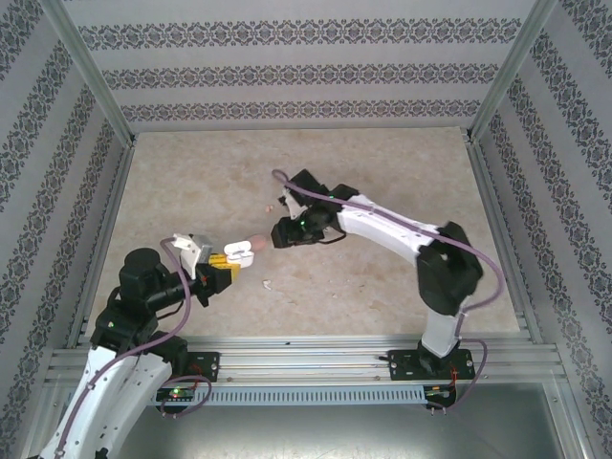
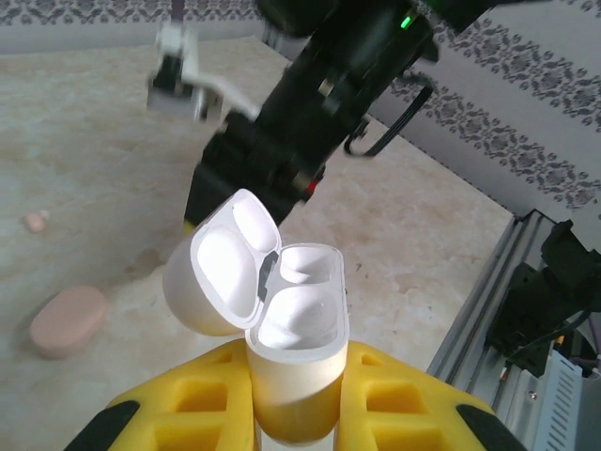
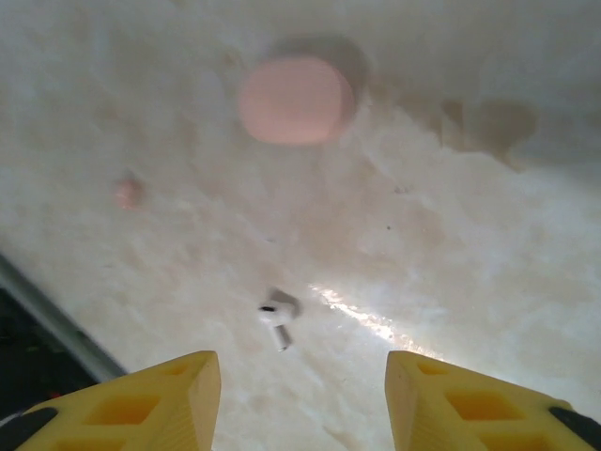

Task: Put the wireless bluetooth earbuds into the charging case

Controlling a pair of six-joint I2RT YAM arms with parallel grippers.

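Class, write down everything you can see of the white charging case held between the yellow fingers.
The white charging case is a small, glossy, rounded shell that looks like plastic. It stands upright, pinched low on its body between the left arm's yellow fingers. Its hinged lid is swung open to one side, baring two smooth white hollows in the body. White on white, it cannot be told whether they are empty.

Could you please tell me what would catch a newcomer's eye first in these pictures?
The white charging case, lid flipped back, stands clamped in the left end effector. A white earbud lies on the table below the open right end effector, with a closed pink case beyond it.
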